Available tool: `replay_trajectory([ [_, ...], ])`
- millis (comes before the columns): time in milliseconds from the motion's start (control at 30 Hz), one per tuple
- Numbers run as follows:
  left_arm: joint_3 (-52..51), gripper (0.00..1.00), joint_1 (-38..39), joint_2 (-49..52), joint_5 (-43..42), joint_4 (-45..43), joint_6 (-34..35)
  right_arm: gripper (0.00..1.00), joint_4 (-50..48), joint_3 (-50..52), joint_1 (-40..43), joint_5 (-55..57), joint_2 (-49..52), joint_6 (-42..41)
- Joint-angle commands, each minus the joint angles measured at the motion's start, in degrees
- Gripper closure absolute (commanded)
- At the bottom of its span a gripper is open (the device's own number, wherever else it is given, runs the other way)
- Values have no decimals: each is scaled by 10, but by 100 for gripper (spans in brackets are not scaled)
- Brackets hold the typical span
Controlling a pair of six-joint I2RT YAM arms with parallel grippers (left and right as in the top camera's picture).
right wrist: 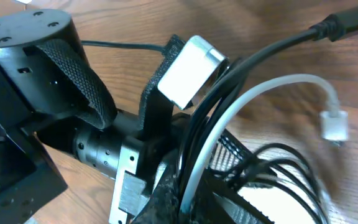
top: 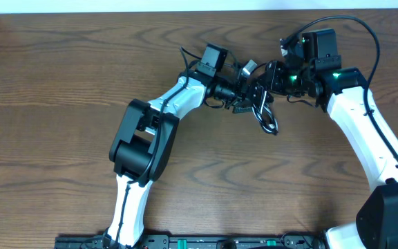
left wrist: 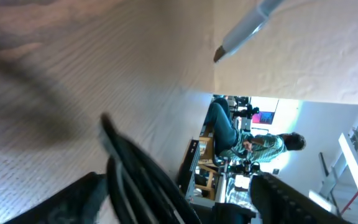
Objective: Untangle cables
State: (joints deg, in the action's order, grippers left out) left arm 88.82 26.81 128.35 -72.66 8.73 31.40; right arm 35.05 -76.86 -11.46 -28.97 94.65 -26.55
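The black cable (top: 267, 119) and the white cable (right wrist: 272, 87) hang as one tangled bundle at the table's middle back. My right gripper (top: 261, 84) is shut on the bundle; in the right wrist view both cords run down between its fingers (right wrist: 204, 199). The white plug (right wrist: 334, 124) and a black plug (right wrist: 347, 22) stick out free. My left gripper (top: 244, 93) is right beside the right one. In the left wrist view its jaws stand apart, with black cable strands (left wrist: 129, 174) between them near the left finger (left wrist: 73, 199). A white cable end (left wrist: 247, 28) hangs ahead.
The two arms meet head-on above the brown wooden table (top: 61, 90). The left arm's wrist (right wrist: 36, 93) fills the left of the right wrist view, with a white block (right wrist: 188, 71) on a black bracket. The right arm's thick black wire (top: 368, 34) loops at the back right.
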Motion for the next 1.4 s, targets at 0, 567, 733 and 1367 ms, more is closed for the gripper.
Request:
replay_trajectory([
  [0, 5, 43, 2, 2, 3, -3, 6, 99, -9, -7, -5, -16, -6, 4],
  [567, 8, 93, -76, -26, -41, -9, 184, 99, 62, -7, 62, 79, -6, 34],
  [733, 8, 93, -80, -92, -1, -10, 223, 99, 58, -7, 62, 154, -6, 21],
  [1367, 8, 93, -80, -172, 47, -18, 253, 99, -118, -7, -15, 137, 1, -174],
])
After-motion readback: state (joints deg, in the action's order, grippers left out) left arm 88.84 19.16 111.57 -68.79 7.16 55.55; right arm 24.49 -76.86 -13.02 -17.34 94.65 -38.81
